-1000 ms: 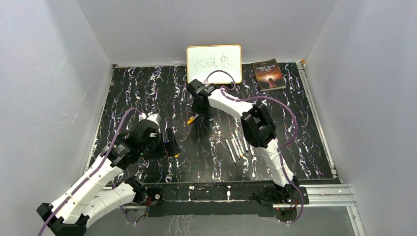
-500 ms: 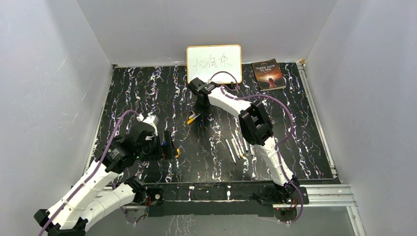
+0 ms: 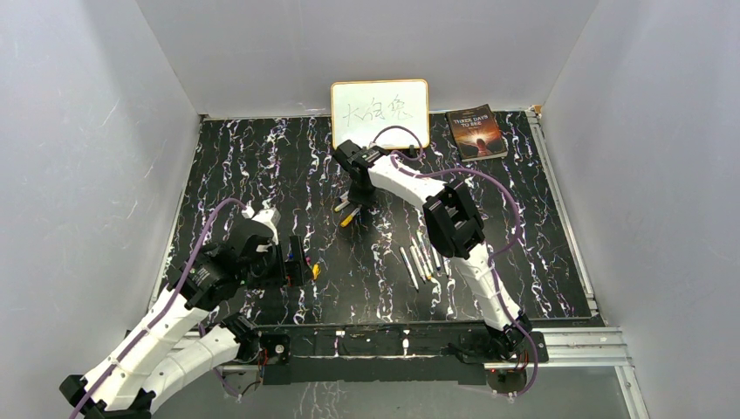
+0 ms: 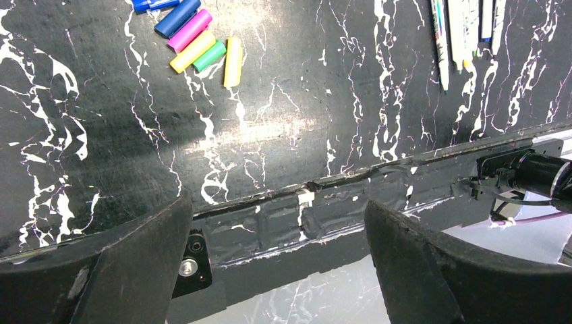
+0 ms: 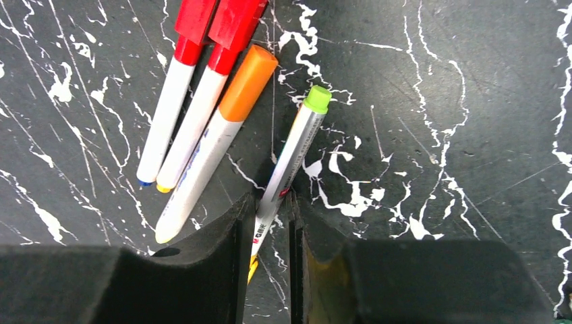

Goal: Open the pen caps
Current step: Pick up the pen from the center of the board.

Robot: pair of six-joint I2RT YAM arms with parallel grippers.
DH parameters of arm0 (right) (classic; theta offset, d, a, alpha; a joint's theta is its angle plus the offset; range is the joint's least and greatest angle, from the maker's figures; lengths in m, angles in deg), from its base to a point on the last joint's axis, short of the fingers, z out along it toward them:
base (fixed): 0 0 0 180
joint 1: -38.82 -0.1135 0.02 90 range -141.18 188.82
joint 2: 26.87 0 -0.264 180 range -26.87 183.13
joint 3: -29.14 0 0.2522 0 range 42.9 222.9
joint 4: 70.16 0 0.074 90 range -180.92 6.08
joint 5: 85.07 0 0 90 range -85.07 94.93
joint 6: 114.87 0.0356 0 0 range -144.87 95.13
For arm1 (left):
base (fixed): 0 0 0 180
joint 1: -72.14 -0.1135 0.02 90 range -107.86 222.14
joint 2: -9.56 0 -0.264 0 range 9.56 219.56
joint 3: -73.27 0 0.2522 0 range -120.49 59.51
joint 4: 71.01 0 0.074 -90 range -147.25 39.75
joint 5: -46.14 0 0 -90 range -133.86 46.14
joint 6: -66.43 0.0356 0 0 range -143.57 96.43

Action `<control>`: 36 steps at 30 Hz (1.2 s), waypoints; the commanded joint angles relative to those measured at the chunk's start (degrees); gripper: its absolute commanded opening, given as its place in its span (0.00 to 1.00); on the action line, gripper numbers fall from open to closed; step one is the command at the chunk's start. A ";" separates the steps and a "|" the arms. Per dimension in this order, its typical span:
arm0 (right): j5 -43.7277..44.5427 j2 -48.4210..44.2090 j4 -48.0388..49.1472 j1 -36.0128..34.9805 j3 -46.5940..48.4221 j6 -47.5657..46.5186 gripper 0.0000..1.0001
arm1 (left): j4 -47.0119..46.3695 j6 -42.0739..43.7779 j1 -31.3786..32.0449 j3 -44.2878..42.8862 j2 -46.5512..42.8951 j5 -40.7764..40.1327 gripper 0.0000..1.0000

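Since a second ago, the right gripper has been lowered onto the pens in the middle of the table and its fingers have been drawn together, while the left arm has been pulled back a little toward the near left corner. A white pen with a lime-green end is being pinched by its barrel between the right fingers, and a yellow-orange tip is showing just below them. Whether this pen is being lifted off the surface cannot be told.

Just to its left, an orange-capped pen and two red-capped pens are lying side by side, touching.

The left gripper is being held spread wide above the near edge of the table. Beyond it, a cluster of loose caps in blue, pink, yellow and green is lying close together. A row of uncapped pens is lying well apart from that cluster, beside the right arm.

A whiteboard and a book are resting at the far edge.
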State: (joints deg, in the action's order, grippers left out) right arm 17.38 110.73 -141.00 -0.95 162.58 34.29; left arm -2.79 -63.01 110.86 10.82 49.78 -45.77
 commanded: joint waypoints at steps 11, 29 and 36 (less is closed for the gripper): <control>4.60 5.12 -9.41 -0.20 2.75 -10.11 0.33 | 1.47 1.74 -0.31 -0.28 0.93 2.02 0.98; -8.41 -28.86 10.67 -2.78 -27.98 -21.67 0.00 | -24.98 -7.11 -0.25 5.63 10.18 18.82 0.98; -18.81 -42.89 19.51 -2.92 -40.99 -19.70 0.00 | -37.70 -13.98 1.34 10.96 11.55 18.93 0.98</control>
State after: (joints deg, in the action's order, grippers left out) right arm 5.64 75.06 -129.50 -3.83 126.67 13.81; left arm -31.36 -72.39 111.14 20.74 61.02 -28.42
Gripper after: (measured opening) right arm 0.089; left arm 0.983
